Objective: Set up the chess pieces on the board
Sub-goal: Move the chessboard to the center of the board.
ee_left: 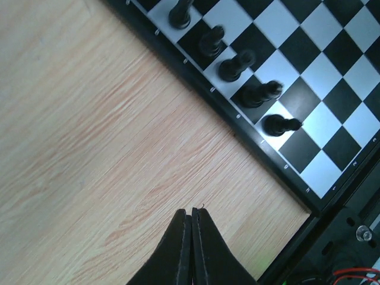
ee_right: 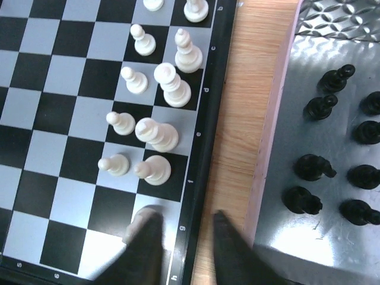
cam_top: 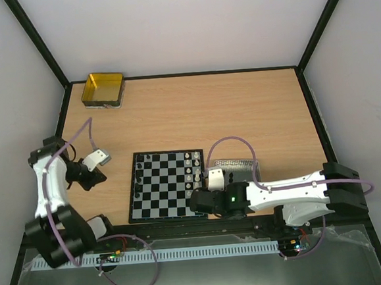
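Board (cam_top: 164, 187) lies at near centre of table (cam_top: 207, 108). White chess pieces (ee_right: 172, 86) stand on its right files, black ones (ee_left: 237, 64) along its left edge. More black pieces (ee_right: 320, 107) sit on grey tray (ee_right: 332, 47), just right of board. Right fingers (ee_right: 147, 255) apart over board's near-right corner, gripping nothing. Left fingers (ee_left: 178, 249) pressed together over bare table, left of board.

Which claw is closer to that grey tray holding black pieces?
The right claw: it sits at the board's edge beside the tray; the left claw is over bare table beyond the board's opposite side.
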{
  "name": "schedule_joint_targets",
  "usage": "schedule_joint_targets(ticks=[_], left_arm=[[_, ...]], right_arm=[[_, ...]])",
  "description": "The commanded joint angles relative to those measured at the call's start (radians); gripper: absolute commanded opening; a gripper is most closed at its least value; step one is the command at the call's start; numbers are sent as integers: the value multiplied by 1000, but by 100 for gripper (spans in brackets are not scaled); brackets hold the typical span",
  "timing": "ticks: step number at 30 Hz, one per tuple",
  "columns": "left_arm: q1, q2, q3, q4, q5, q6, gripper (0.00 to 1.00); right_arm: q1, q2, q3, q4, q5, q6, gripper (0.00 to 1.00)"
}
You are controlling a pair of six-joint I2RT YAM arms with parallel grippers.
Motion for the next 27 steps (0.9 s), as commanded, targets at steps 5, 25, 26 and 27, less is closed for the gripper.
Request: schedule_joint_targets(ticks=[5,25,26,27], left_arm=[[96,263,35,-38,41,162,2],[-73,487,0,106,58,25,2],[-80,492,-3,115,56,17,2],[-84,499,-6,126,56,12,2]], right_arm=[[30,-40,41,-68,-4,28,2],[326,414,315,178,-129,-53,2],[326,426,315,184,-131,-56,2],[325,435,320,184,-134,-58,2]])
